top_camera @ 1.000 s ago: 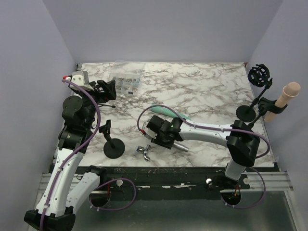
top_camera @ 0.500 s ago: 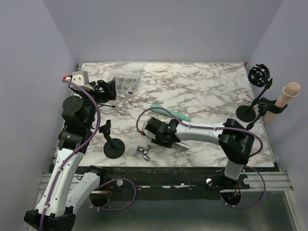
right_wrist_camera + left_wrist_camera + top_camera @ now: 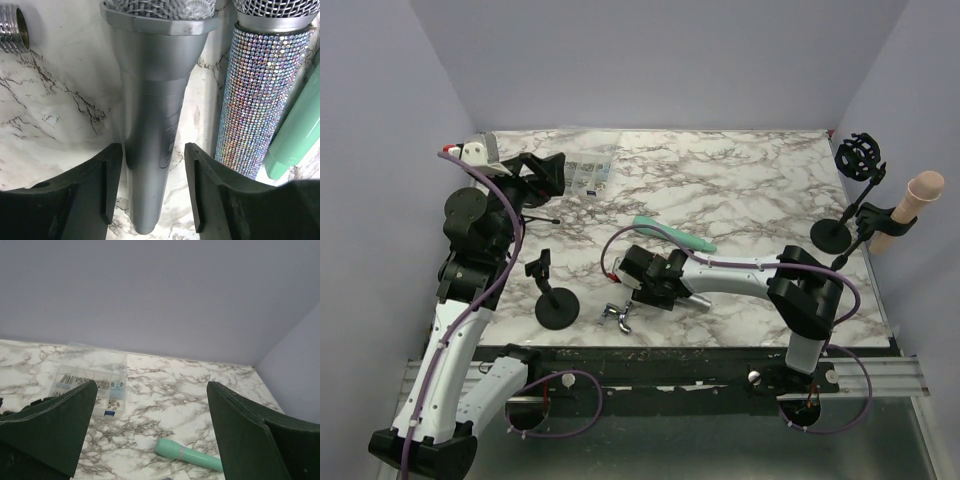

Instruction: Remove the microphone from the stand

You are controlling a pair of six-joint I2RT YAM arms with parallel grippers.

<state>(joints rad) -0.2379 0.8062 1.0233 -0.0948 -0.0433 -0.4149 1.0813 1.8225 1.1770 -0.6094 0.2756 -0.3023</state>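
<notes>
Between right hand (image 3: pixel 152 165) fingers (image 3: pixel 95 195) of matt black plastic: microphone (image 3: pixel 150 115), satin grey metal, wire-mesh grille. Right of hand: rhinestone-crusted barrel (image 3: pixel 257 95), sparkling, rough; then smooth matt mint plastic tube (image 3: pixel 295 135). Worktop (image 3: pixel 50 100) glossy, marble-look.

On the desk (image 3: pixel 750 190), a microphone (image 3: pixel 150 125) lies between the fingers of my right hand (image 3: pixel 153 147); the stand (image 3: pixel 554 300) sits left of it, a parts box (image 3: pixel 582 172) behind.

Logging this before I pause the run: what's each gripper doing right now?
Left gripper: open, empty.
Right gripper: jaws straddle the silver microphone; grip cannot be told.
</notes>
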